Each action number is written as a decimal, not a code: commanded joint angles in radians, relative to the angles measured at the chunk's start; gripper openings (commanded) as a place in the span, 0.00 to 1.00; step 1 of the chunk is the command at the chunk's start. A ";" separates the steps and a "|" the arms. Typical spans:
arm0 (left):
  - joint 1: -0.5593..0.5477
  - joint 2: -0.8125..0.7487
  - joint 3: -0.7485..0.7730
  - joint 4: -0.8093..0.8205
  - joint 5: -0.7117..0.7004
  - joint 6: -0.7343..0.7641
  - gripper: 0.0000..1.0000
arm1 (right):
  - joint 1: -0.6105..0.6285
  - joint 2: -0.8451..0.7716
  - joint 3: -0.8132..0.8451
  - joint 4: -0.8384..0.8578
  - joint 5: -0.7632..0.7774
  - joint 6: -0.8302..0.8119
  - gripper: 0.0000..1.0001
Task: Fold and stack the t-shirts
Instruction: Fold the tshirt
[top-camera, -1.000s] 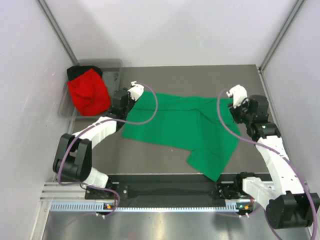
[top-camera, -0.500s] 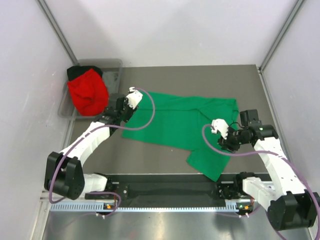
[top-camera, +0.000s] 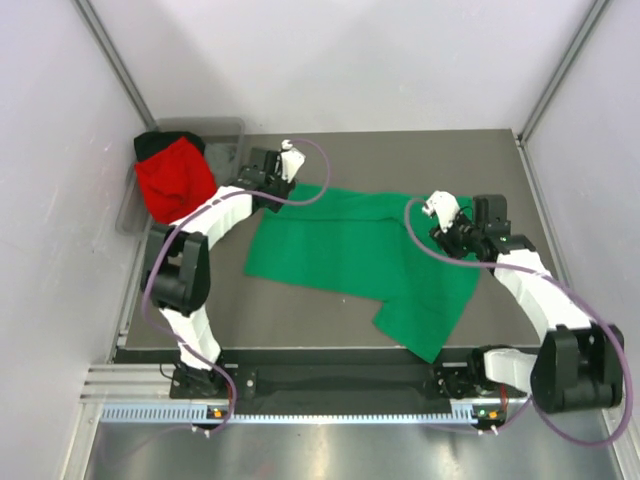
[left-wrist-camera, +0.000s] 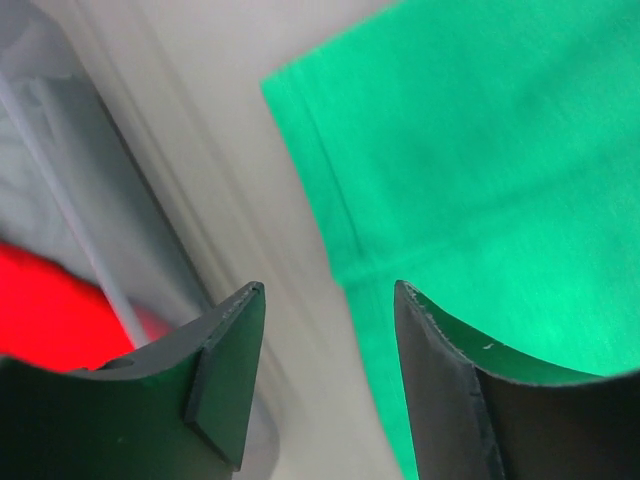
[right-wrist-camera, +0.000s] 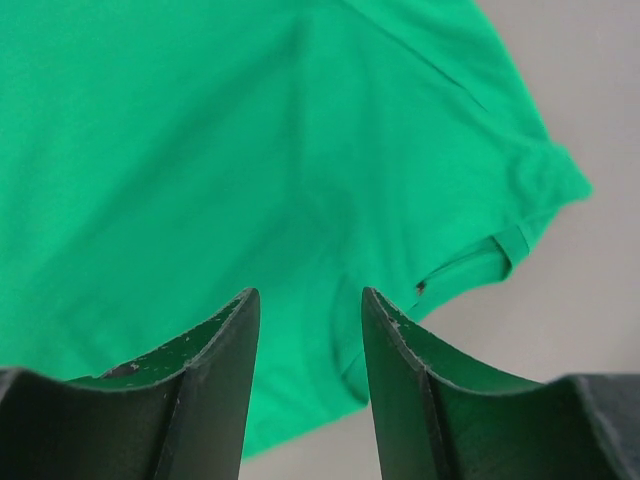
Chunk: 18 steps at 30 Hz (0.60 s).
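A bright green t-shirt (top-camera: 350, 250) lies spread on the dark table, with one flap folded down toward the near edge. A red t-shirt (top-camera: 175, 185) is bunched in the grey bin, and a black one (top-camera: 150, 143) shows behind it. My left gripper (top-camera: 265, 185) hovers open between the bin and the green shirt's far-left corner (left-wrist-camera: 480, 150), its jaws (left-wrist-camera: 325, 300) empty. Over the shirt's right side, by a sleeve (right-wrist-camera: 520, 200), my right gripper (top-camera: 455, 232) is also open, with only green cloth showing below its empty jaws (right-wrist-camera: 308, 305).
The grey plastic bin (top-camera: 225, 140) stands at the table's far-left corner, close to my left gripper. White walls and metal posts close in the table (top-camera: 400, 155) on three sides. A black rail (top-camera: 330, 380) runs along the near edge between the arm bases.
My left gripper swung back toward the far side and the green shirt's far-left corner, its jaws spreading. My right gripper dipped toward the near side, then came back over the shirt's right part.
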 joint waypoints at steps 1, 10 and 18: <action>0.012 0.096 0.138 -0.002 -0.064 -0.056 0.62 | -0.020 0.154 0.102 0.239 0.115 0.183 0.46; 0.060 0.377 0.433 -0.040 -0.112 -0.119 0.61 | -0.164 0.454 0.315 0.352 0.144 0.387 0.46; 0.075 0.503 0.553 -0.071 -0.109 -0.130 0.61 | -0.238 0.633 0.450 0.351 0.126 0.437 0.47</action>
